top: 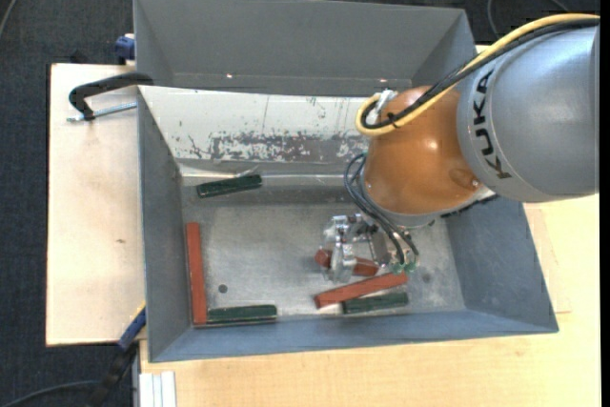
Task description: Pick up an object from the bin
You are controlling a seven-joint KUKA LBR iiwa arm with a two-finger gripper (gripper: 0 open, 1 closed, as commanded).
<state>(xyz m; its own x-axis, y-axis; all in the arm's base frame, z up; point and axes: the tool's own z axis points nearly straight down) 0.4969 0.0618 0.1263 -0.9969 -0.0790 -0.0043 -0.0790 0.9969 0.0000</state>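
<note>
The grey metal bin (305, 43) holds a few thin bars on its floor. The silver arm (543, 119) comes in over the bin's right edge, and its orange wrist cover (419, 157) hangs above the right half of the floor.

A long red flat bar (195, 272) lies along the left wall. One dark green flat bar (229, 186) lies by the far wall and another (243, 311) at the near-left corner. A shorter red flat bar (360, 291) lies tilted near the near edge, right of middle. A third dark green bar (376, 304) lies just beside it, closer to that edge.

The gripper (348, 251) is low over the floor right of middle, just behind the shorter red bar. Whether it stands wide or narrow I cannot tell, and nothing can be seen held in it. A small red piece (325, 257) sits just beside it, its shape unclear.

The shorter red bar looks the likeliest pick. It seems stiff, light and smooth, and it lies flat. A hold across its narrow width near the middle would probably balance it.
</note>
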